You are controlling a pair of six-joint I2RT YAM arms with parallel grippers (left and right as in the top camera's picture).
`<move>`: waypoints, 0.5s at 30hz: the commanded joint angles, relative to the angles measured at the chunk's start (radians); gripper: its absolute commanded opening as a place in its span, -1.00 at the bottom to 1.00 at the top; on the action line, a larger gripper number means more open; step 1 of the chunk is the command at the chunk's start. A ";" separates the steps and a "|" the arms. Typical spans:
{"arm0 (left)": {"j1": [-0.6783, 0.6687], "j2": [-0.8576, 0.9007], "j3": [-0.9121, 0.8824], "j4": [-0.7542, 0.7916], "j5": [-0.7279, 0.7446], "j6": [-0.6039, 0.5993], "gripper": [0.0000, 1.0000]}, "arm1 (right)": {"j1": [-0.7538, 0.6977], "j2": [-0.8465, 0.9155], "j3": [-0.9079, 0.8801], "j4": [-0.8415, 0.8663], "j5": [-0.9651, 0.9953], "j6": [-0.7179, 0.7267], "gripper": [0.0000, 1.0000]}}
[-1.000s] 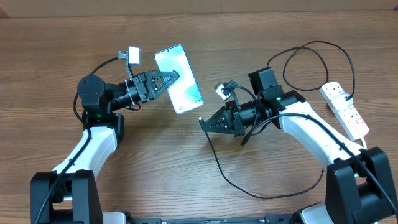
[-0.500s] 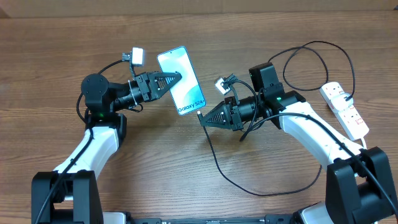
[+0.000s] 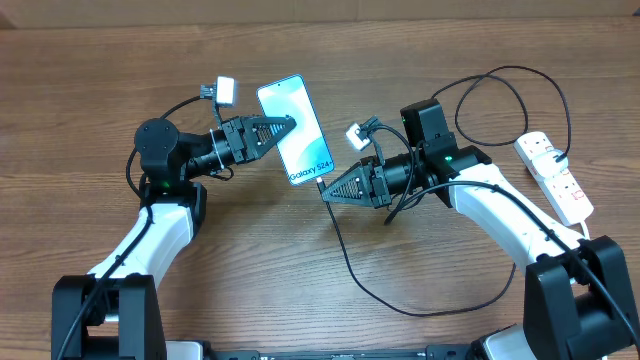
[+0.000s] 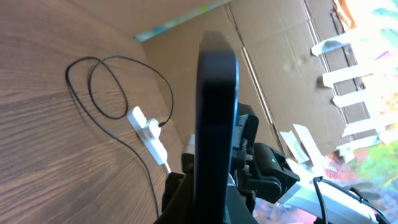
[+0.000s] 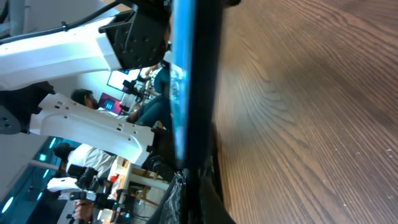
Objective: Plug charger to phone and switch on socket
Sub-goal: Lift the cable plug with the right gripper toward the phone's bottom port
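So, left claw (image 3: 287, 123) clamped on slim blue-screened smartphone (image 3: 306, 146), right claw (image 3: 324, 193) pinching thin black charger cable (image 3: 342, 245) by its plug end, tips right at the phone's bottom edge, white power strip (image 3: 556, 177) well behind right claw

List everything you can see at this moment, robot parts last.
phone: one, light blue screen with black edge, centre of the view, held in the left gripper
charger: one, thin black cable, runs from the phone's lower edge in a long curve across the table to the socket, with loops near the socket
socket: one, white power strip with red switches, right side of the table
table: one, brown wood
cardboard: brown, behind the table; count unclear
left gripper: one, black, closed on the phone
right gripper: one, black, holding the charger's plug end at the phone's lower edge
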 commanded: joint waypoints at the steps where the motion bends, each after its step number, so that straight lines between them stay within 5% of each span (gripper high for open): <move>1: -0.013 -0.004 0.013 -0.005 -0.021 0.030 -0.92 | 0.000 -0.018 -0.001 0.013 -0.042 0.007 -0.92; 15: -0.013 -0.004 0.013 -0.005 -0.023 0.019 -0.92 | 0.002 -0.018 -0.001 0.035 0.005 0.056 -0.92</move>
